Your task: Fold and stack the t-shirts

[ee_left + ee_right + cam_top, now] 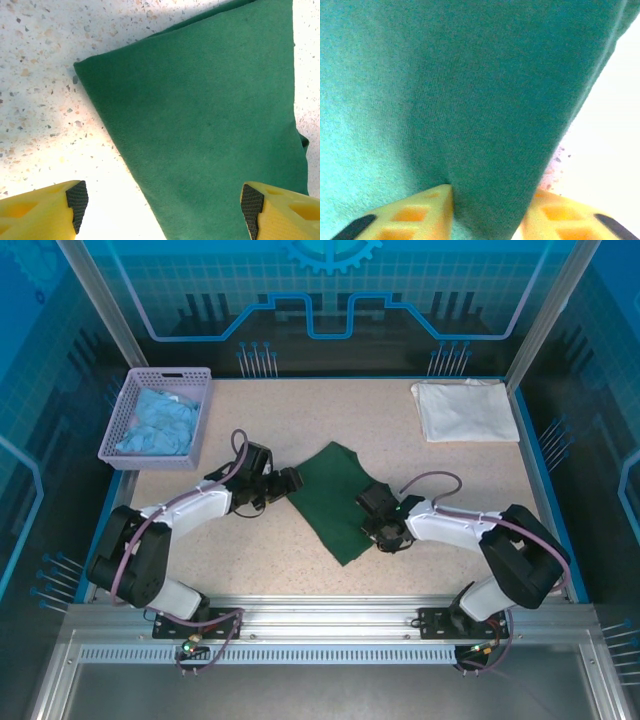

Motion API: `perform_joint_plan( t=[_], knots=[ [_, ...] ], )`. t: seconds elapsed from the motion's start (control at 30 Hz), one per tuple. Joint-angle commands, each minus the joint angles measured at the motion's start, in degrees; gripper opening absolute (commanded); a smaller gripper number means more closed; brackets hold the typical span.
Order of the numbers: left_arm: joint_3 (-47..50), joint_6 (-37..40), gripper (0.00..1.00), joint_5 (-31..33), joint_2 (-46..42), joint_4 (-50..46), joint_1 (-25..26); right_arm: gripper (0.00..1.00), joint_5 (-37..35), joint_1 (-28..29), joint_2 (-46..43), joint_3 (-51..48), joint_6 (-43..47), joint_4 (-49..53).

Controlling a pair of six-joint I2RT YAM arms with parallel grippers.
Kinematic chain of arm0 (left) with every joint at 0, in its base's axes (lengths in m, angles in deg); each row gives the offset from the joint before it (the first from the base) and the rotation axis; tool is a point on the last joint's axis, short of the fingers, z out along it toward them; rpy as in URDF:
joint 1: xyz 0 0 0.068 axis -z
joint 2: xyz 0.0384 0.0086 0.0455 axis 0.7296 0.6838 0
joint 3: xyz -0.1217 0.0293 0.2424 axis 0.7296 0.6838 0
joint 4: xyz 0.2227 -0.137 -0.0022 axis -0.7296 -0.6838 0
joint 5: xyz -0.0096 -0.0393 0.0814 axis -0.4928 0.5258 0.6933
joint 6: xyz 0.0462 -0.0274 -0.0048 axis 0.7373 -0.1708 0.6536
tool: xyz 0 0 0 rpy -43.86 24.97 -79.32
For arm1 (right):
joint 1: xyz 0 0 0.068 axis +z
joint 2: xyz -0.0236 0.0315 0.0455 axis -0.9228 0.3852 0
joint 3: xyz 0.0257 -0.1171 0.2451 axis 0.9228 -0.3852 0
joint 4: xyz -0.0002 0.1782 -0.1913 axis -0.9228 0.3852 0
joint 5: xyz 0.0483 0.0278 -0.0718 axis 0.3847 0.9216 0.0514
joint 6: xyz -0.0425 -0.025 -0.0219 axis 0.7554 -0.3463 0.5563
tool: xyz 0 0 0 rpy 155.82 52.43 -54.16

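Observation:
A dark green t-shirt point(335, 495) lies folded and slanted mid-table; it also spreads across the left wrist view point(210, 100) and the right wrist view point(470, 90). My left gripper point(290, 480) hovers over its left edge, open point(162, 202), with the cloth edge running between the wide-apart pads point(77, 200). At the shirt's right edge, my right gripper point(375, 508) is closing on a raised fold of the green cloth, which is not yet pinched between the yellow fingers point(487, 210). A white t-shirt point(465, 410) lies folded flat at the back right corner.
A lilac basket point(160, 375) holding crumpled light blue cloth point(158, 422) stands at the back left. Speckled tabletop point(300, 415) shows around the green shirt. Blue raised edges border the table.

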Motion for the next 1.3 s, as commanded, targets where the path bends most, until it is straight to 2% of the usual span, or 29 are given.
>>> perform_joint_plan(
  t=[0.0,0.17,0.3,0.47,0.6,0.8,0.93,1.07,1.27],
  knots=[
    [1.3,1.0,0.82,0.8,-2.1,2.0,-0.9,0.28,0.6,-0.5,2.9,1.9,1.6,-5.0],
    [2.3,0.5,0.82,0.3,-2.8,2.8,-1.3,0.17,-1.0,-3.4,3.5,4.6,6.3,-4.2],
    [2.7,0.3,0.82,0.1,-3.0,3.3,-1.6,0.13,-1.7,-6.5,4.7,7.3,11.9,-2.2],
    [3.7,-0.3,0.82,-0.1,-3.5,4.2,-2.0,0.05,-0.6,-11.6,9.0,15.7,21.4,1.3],
    [4.2,-1.0,0.82,-0.6,-3.0,5.1,-2.2,0.00,2.9,-15.7,14.4,22.4,28.8,3.9],
    [5.2,-1.7,0.82,-0.5,-3.1,6.7,-2.4,0.00,9.4,-22.0,23.4,32.2,40.4,4.4],
    [6.0,-2.2,0.83,-0.4,-3.1,8.1,-2.4,0.00,8.4,-24.7,25.8,37.9,47.4,4.8],
    [6.2,-2.4,0.82,-0.6,-2.6,9.0,-2.3,0.00,13.1,-28.1,27.2,42.9,53.3,3.4],
    [6.4,-2.7,0.82,-0.5,-2.3,10.0,-2.4,0.00,14.0,-30.1,33.3,55.9,66.6,10.5]
  ],
)
